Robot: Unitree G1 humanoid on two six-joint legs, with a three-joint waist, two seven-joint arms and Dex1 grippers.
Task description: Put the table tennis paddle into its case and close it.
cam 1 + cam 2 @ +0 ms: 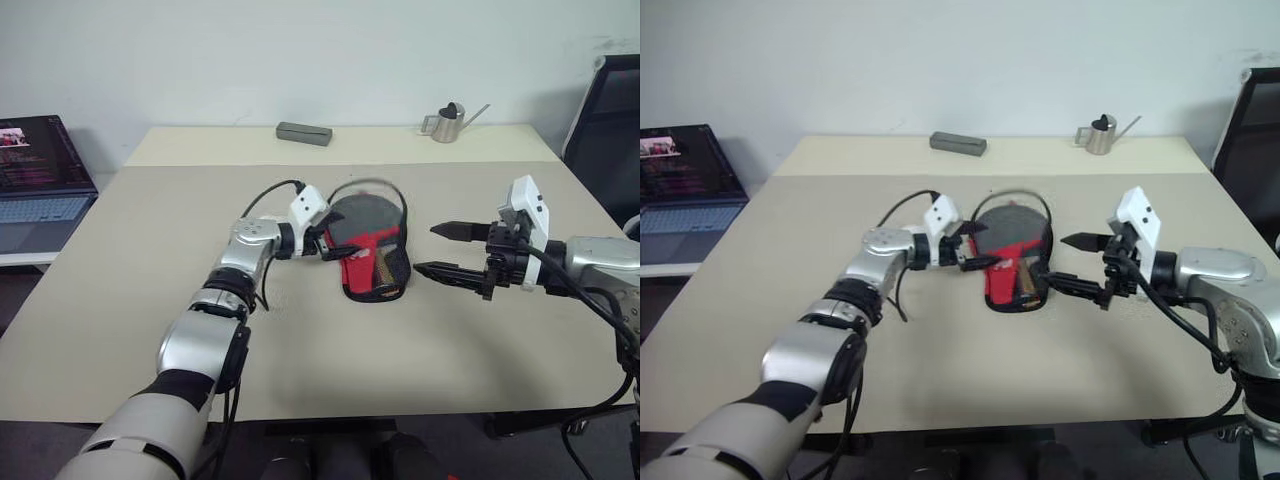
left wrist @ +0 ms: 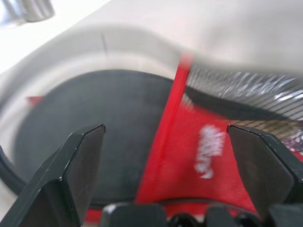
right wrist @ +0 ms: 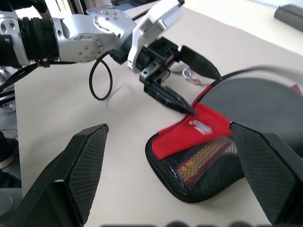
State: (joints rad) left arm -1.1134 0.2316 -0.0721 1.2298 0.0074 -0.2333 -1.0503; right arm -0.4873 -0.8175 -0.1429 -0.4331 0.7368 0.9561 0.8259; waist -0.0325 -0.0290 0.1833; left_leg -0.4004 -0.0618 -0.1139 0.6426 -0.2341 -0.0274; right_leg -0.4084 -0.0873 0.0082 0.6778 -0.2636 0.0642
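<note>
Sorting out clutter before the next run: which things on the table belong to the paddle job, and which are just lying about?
For the job:
- table tennis paddle, lying in its case
- case, flap open

Lying about:
- grey box
- small metal watering can
- laptop on the side table

One paddle (image 1: 364, 216), one case (image 1: 378, 262), one watering can (image 1: 447, 123), perhaps one remote (image 1: 304, 133), one laptop (image 1: 38, 180)

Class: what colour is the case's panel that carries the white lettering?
Red, on the case; clearest in the right wrist view.
</note>
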